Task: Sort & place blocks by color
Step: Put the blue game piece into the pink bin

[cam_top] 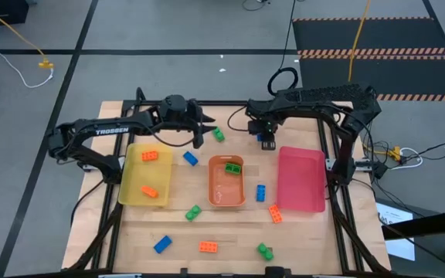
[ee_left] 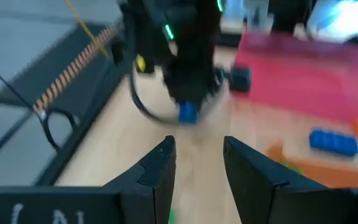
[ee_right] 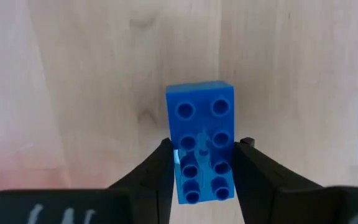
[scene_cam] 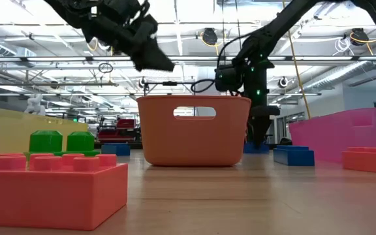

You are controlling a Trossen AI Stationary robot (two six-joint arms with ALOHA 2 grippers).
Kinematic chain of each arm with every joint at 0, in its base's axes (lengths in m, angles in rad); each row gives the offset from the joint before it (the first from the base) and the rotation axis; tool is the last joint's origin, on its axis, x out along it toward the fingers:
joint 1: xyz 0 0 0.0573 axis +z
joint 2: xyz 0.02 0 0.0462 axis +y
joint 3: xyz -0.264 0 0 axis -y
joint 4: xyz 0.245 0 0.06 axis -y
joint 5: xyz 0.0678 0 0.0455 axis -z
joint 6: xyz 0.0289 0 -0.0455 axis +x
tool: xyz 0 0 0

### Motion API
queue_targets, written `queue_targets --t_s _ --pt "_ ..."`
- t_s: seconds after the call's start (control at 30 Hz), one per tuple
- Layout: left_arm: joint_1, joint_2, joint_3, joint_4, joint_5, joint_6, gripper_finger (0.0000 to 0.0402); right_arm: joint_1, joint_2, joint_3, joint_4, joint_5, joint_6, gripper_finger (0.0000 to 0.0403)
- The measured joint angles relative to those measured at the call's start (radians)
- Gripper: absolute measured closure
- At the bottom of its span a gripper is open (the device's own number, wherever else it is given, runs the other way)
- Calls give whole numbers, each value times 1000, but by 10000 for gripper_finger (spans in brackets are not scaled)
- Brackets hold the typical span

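Small studded blocks in orange, green and blue lie scattered on the wooden table. My right gripper is at the far middle of the table, between the orange tray and the pink tray, shut on a blue block. My left gripper is open and raised near the far edge, beside a green block, holding nothing. Two orange blocks lie in the yellow tray, and a green block lies in the orange tray. My right gripper pinches the blue block between its two fingers, which come from above pointing down. They lie across the block on its two long sides, at the half nearer the wrist. The studs face up. I cannot tell whether the block is off the table.
Loose blocks on the table: blue, blue, orange, green, green, and near the front edge blue, orange, green. The three trays stand side by side mid-table.
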Motion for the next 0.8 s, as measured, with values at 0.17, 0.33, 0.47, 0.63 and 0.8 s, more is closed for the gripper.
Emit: queue_targets --t_s 0.17,0.33,0.47,0.63,0.8 --pt "0 -67 0 16 -11 -36 266 38 -157 2 -82 26 44 290" --pt "-13 -104 0 16 -15 -42 266 113 -352 3 -224 80 170 290" --pt "-25 -104 0 14 -15 -38 266 206 -466 3 -339 80 340 290" --pt "-24 -104 0 7 -15 -32 266 328 -529 3 -451 79 552 290" --pt "-25 -131 1 -74 -15 -20 266 436 -539 -46 -508 78 724 290"
